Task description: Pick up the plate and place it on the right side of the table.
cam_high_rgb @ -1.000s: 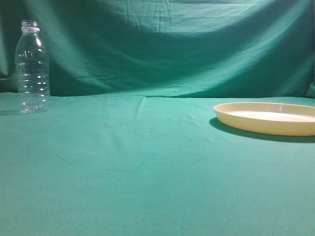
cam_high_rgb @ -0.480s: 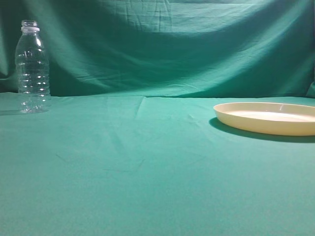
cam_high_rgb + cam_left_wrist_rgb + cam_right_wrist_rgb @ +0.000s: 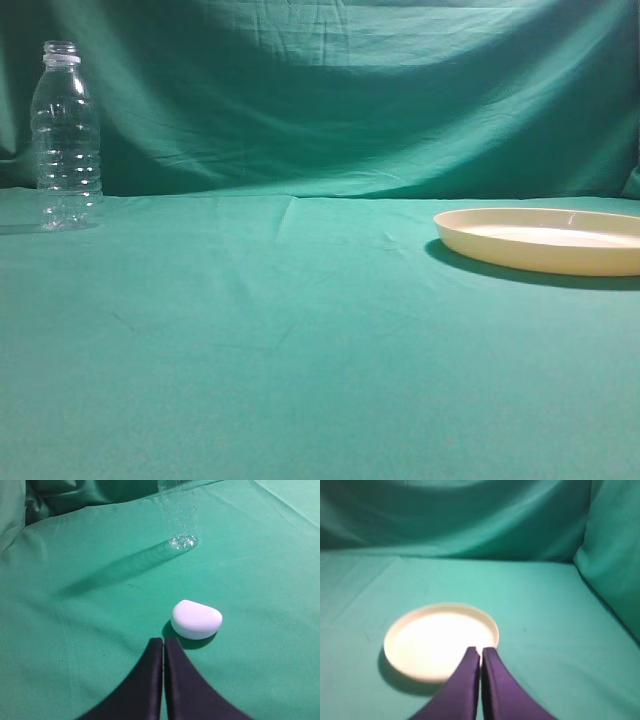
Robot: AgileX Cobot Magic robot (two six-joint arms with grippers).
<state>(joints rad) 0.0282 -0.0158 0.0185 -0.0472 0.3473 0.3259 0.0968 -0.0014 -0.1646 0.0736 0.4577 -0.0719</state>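
The cream-yellow plate lies flat on the teal table at the right side in the exterior view. It also shows in the right wrist view, just ahead of my right gripper, whose dark fingers are shut and empty, their tips over the plate's near right rim. My left gripper is shut and empty above the cloth. Neither gripper shows in the exterior view.
A clear ribbed bottle stands at the far left; its base shows in the left wrist view. A small white rounded object lies just ahead of the left gripper. A draped green backdrop closes the back.
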